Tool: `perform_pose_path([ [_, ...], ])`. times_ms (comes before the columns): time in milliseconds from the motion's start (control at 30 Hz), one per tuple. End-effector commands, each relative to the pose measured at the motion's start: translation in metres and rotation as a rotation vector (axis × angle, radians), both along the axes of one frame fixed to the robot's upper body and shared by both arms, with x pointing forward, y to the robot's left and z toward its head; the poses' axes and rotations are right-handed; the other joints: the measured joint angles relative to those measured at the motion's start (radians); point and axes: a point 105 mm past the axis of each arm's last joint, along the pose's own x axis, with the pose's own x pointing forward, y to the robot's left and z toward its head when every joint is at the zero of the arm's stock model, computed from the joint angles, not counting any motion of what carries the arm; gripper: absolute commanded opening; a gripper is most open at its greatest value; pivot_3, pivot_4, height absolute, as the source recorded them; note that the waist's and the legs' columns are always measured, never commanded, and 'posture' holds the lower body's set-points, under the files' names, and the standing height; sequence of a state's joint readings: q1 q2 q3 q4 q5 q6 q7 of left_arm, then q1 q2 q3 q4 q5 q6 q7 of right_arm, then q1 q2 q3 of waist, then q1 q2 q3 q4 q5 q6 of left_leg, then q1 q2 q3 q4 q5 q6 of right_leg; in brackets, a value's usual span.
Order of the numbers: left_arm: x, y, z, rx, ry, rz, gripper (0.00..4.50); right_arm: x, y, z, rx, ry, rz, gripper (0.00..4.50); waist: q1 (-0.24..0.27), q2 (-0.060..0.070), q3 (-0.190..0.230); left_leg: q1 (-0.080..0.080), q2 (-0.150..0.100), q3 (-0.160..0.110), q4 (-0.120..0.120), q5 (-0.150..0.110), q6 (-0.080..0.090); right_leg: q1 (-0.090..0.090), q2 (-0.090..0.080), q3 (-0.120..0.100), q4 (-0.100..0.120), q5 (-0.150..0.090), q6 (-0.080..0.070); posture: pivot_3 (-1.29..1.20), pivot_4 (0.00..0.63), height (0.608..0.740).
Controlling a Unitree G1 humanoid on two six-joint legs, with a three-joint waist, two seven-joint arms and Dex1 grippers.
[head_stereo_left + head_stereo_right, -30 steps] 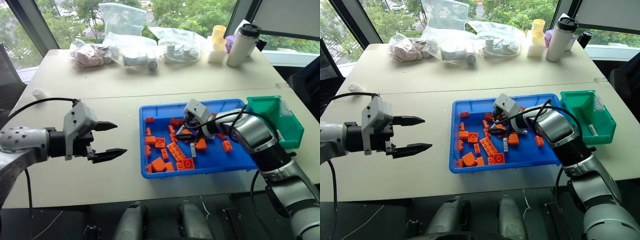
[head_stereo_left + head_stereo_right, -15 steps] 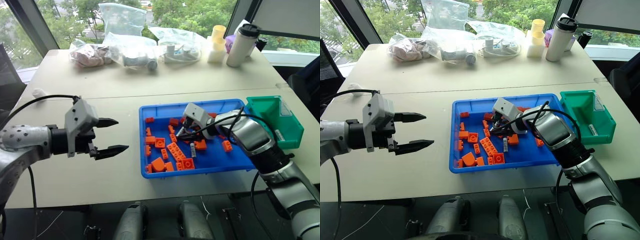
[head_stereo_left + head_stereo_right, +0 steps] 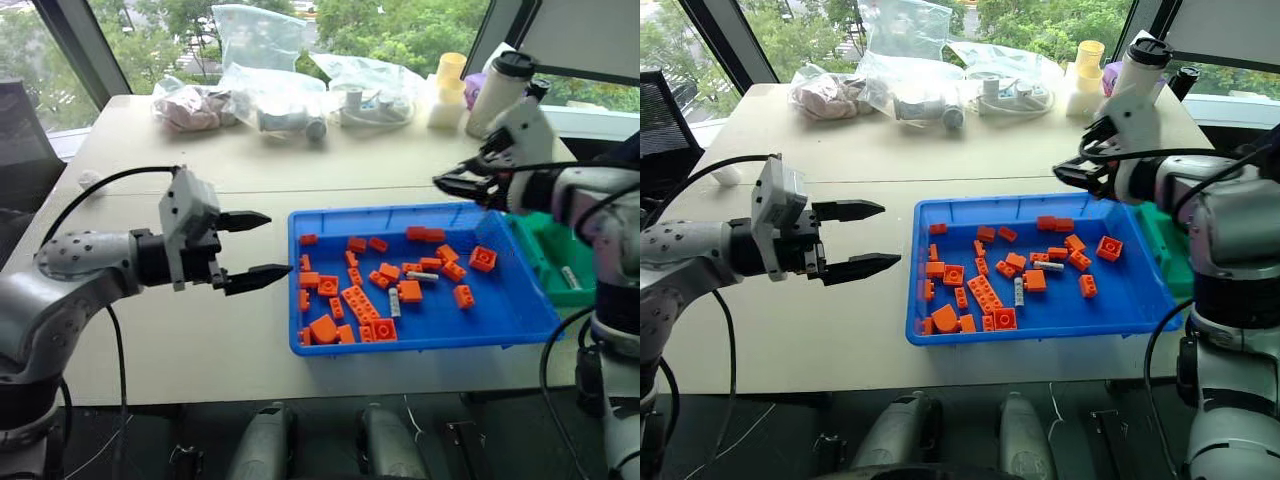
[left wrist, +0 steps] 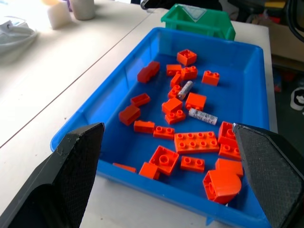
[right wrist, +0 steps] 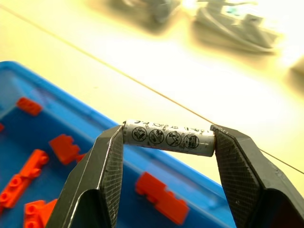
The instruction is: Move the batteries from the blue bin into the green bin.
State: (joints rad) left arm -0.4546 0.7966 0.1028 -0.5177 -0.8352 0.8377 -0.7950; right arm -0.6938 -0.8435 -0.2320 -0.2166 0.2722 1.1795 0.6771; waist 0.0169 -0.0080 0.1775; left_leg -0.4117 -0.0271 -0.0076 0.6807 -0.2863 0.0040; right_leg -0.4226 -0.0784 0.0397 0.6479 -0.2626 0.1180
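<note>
The right gripper (image 5: 166, 142) has its fingers (image 5: 107, 161) clamped end to end on one battery (image 5: 167, 137), a pale silver-grey cylinder printed with small round symbols, lying crosswise between the tips. A second ago these fingers were down among the orange bricks (image 3: 362, 304) in the blue bin (image 3: 520, 325); now they have lifted clear and hang over the bin's far right corner, with the green bin (image 3: 548, 262) just beyond and below them to the right. By my reading the pick has succeeded and the carry is under way; what remains is to bring the battery over the green bin and let go.

Two more batteries (image 4: 203, 116) lie nearer me than the fingers in the blue bin's middle, among the bricks, so more trips are needed.

The left gripper (image 3: 255, 250) has drifted a little toward the blue bin's near-left edge above the tabletop (image 3: 200, 330), fingers apart, empty.
</note>
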Motion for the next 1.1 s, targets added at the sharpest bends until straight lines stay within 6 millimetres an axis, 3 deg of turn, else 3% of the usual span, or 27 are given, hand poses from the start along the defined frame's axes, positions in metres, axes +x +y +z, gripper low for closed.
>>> perform_pose_path([
  [33,0.007,-0.022,0.004,-0.031,-0.029,-0.068,4.5,-0.017,-0.045,0.001,-0.034,-0.037,-0.171,2.2,-0.004,0.0,0.0,0.0,0.0,0.0,0.0,0.0,0.0,0.001,0.0,0.0,0.0,0.0,0.0,0.0,0.15,0.74],
  [267,0.019,-0.05,0.005,-0.045,-0.057,-0.175,4.5,-0.036,-0.089,-0.009,-0.094,-0.015,-0.333,2.2,-0.037,0.001,0.0,0.002,0.002,0.004,0.0,0.0,0.001,-0.001,0.006,0.003,0.001,0.0,0.0,0.0,0.15,0.74],
  [567,0.023,-0.053,0.001,-0.034,-0.075,-0.188,4.5,-0.03,-0.117,-0.033,-0.059,0.02,-0.46,2.2,-0.028,0.001,0.0,0.002,0.003,0.004,0.001,0.0,0.001,0.0,0.007,0.004,0.001,0.0,0.0,0.0,0.15,0.74],
  [733,0.023,-0.048,0.0,-0.012,-0.083,-0.175,4.5,-0.023,-0.125,-0.033,-0.097,-0.007,-0.485,4.47,-0.029,0.001,0.0,0.002,0.003,0.004,0.001,0.0,0.001,0.0,0.007,0.004,0.001,0.0,0.0,0.0,0.15,0.74],
  [867,0.023,-0.041,-0.001,0.007,-0.085,-0.161,4.5,-0.02,-0.109,-0.018,-0.079,-0.052,-0.406,4.47,-0.032,0.001,0.0,0.002,0.004,0.004,0.0,0.0,0.001,0.0,0.008,0.004,0.001,0.0,0.0,0.0,0.15,0.74],
  [967,0.016,-0.032,-0.006,0.051,-0.068,-0.166,4.5,-0.024,-0.059,-0.007,-0.044,-0.05,-0.117,4.47,-0.033,0.001,0.0,0.002,0.004,0.004,0.0,0.0,0.001,-0.001,0.008,0.004,0.001,0.0,0.0,0.0,0.15,0.74],
  [1100,0.001,-0.019,-0.014,0.146,-0.034,-0.199,4.5,-0.06,0.019,-0.02,-0.054,0.072,0.367,4.47,-0.031,0.001,0.0,0.002,0.006,0.002,0.0,0.0,0.001,0.0,0.01,0.004,0.001,0.0,0.0,0.0,0.15,0.74],
])
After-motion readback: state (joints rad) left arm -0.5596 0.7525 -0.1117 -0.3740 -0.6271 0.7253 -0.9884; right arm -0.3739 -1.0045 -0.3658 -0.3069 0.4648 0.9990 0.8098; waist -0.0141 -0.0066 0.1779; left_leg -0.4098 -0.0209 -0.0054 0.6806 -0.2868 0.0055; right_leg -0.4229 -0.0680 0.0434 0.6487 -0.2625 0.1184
